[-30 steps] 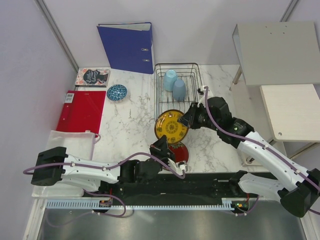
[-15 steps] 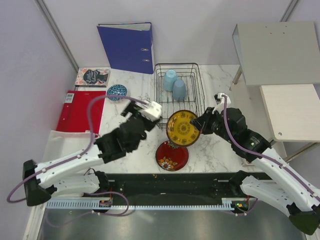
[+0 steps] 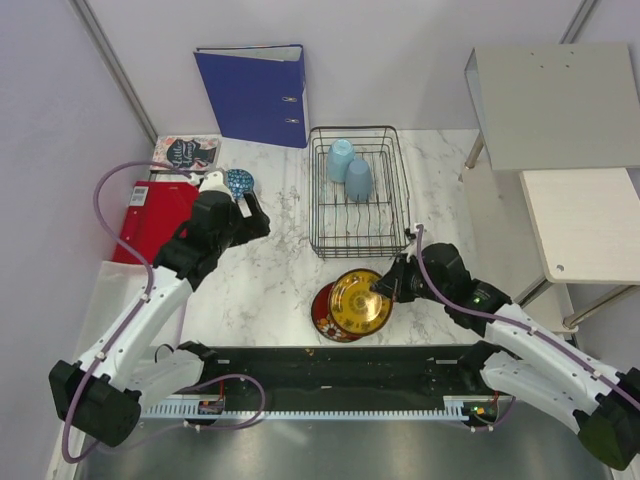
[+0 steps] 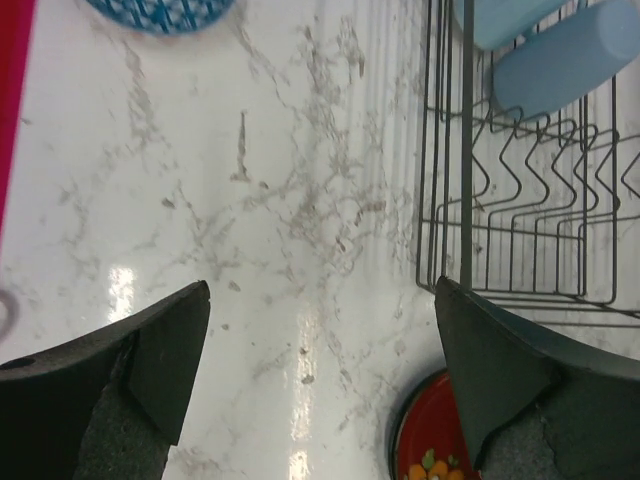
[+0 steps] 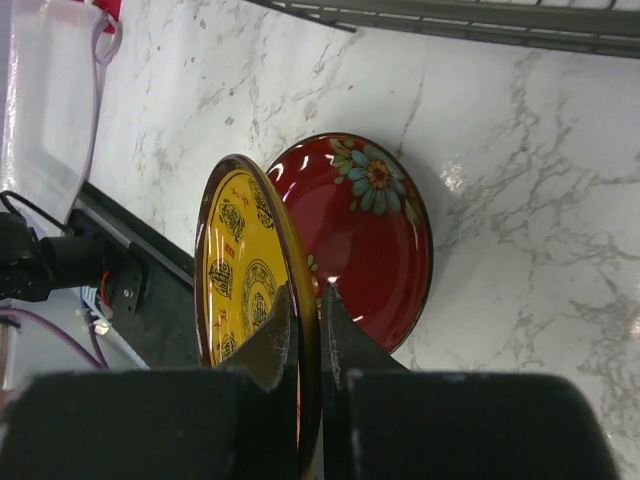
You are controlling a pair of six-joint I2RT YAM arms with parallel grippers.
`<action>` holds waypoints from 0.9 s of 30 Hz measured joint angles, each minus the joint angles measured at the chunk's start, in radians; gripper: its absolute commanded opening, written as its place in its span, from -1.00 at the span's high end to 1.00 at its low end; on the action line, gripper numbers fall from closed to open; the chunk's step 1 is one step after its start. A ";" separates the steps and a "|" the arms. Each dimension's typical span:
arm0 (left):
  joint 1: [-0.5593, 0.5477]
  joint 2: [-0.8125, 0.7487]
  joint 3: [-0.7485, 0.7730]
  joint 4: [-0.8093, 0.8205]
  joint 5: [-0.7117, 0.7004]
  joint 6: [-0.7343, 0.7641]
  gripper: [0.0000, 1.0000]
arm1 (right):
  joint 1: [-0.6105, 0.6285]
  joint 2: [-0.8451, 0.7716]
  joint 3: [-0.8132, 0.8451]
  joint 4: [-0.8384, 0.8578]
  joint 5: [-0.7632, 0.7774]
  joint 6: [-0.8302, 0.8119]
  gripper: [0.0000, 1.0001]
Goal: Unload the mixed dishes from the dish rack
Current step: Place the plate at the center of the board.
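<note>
Clamping yellow plate (image 5: pixel 232 262), right hand (image 5: pixel 306 310).

Bare worktop (image 4: pixel 250 200) is left open ahead of the left tool (image 4: pixel 320 290); passage is barred rightward by the dish rack (image 4: pixel 520 240), ahead-left by the bowl (image 4: pixel 160 12).

The right gripper (image 5: pixel 305 300) pinches the rim of the yellow patterned plate (image 5: pixel 240 270), one finger on each face. The plate is held tilted, its decorated face turned left. Behind it the red floral plate (image 5: pixel 375 250) lies flat on the marble table (image 5: pixel 530 200), partly hidden by the yellow one (whether the two touch is unclear). The dish rack (image 5: pixel 450 20) shows only as wires along the top edge. A translucent pouch (image 5: pixel 50 100) lies upper left, above a black rail (image 5: pixel 130 290).
</note>
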 measured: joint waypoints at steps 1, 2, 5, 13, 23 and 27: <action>0.012 0.017 -0.010 -0.007 0.039 -0.028 -0.99 | 0.000 0.014 -0.011 0.024 -0.015 0.006 1.00; 0.018 0.031 -0.019 -0.012 0.072 -0.051 -0.98 | 0.000 0.027 -0.020 0.044 -0.030 0.013 1.00; 0.021 0.055 -0.041 -0.016 0.145 -0.098 -0.99 | 0.000 0.068 -0.044 0.107 -0.064 0.021 1.00; 0.021 0.053 -0.062 -0.006 0.193 -0.133 -0.98 | 0.000 0.196 -0.091 0.243 -0.101 0.029 1.00; 0.021 0.044 -0.098 0.002 0.193 -0.133 -0.98 | 0.000 0.391 -0.139 0.400 -0.131 0.044 0.90; 0.021 0.044 -0.105 0.007 0.193 -0.133 -0.98 | -0.001 0.421 -0.138 0.438 -0.141 0.048 0.18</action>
